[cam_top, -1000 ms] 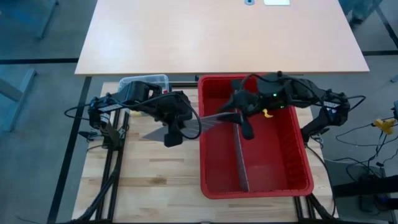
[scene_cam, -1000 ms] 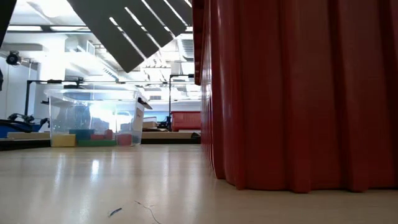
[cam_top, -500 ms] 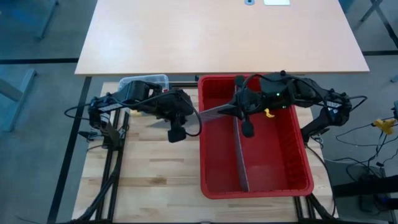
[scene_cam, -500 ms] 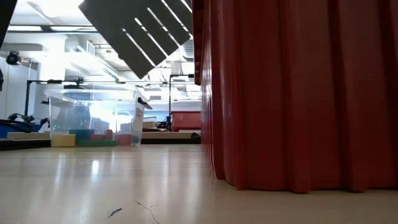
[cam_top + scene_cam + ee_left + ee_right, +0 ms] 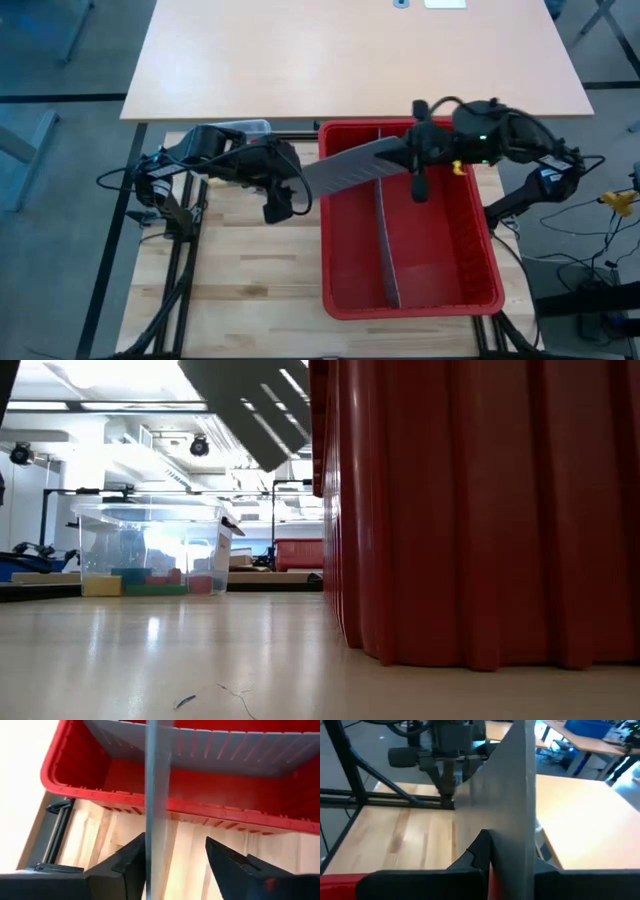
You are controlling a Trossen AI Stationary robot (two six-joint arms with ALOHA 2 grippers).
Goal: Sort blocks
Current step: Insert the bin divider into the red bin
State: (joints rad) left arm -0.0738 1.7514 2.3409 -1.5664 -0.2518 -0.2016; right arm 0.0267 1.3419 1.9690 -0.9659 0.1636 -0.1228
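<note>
A long grey slotted divider panel [image 5: 355, 165] hangs slanting over the left wall of the red bin [image 5: 480, 290]. My right gripper [image 5: 413, 162] is shut on its right end above the bin. My left gripper [image 5: 175, 855] stands open at the panel's left end [image 5: 152, 820], which lies between its fingers, close to one of them. The blocks [image 5: 150, 582], yellow, green and red, lie on the floor of the clear tub [image 5: 150, 545] at the table's far left. In the high view the left arm half hides that tub [image 5: 245, 127]. My right gripper pinches the panel's two flat faces [image 5: 512, 832] between its two fingers, at the end over the bin. The fingers come from the table's right, nearly level. The panel is lifted and reaches left past the bin wall. My left gripper: whether a finger [image 5: 131, 862] touches the panel, I cannot tell.
A second grey divider [image 5: 385, 245] stands lengthwise in the bin, splitting it in two. In the low view the bin's red wall [image 5: 480, 510] fills the right. Bare wooden table [image 5: 250, 280] lies left of the bin. A large pale table [image 5: 350, 60] stands beyond the far edge.
My right gripper has taken hold of the panel and gone toward the table's right and far edges, rising a little. The panel has gone with it, up and to the right, its left end drawn back to my left gripper, which has stayed about where it was.
</note>
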